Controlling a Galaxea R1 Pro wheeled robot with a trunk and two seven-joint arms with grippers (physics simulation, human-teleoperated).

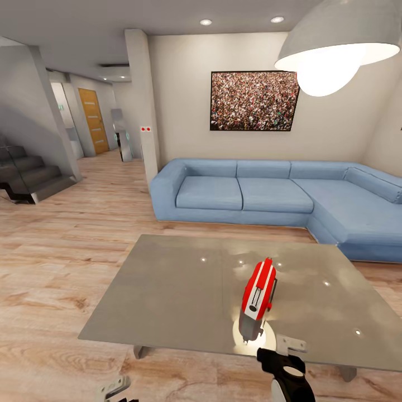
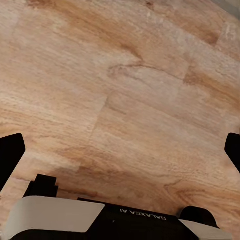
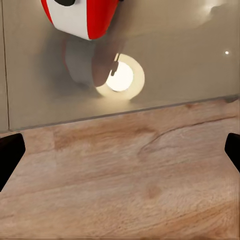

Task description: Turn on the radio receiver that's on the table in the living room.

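- So the radio receiver stands on the table, toward the near edge on the robot's right side, on its own with bare grey top all around it. The right wrist view catches its red and white end just past the table edge.
- The right gripper hovers right at that near edge, just short of the radio and not touching it. Its jaws are spread wide, with nothing between them but floor and table edge.
- The left gripper hangs low over the wood floor, off to the side of the table, jaws wide too and empty.
- Handling guess: it looks like a hard glossy shell, probably light, stiff and kinda slippery. It's tall and narrow, so a sideways shove could tip or skate it across that shiny top.
- No real need to grab it. I'd press whatever control is on its face, pushing down or square-on. I can't make out the switch from here, honestly.
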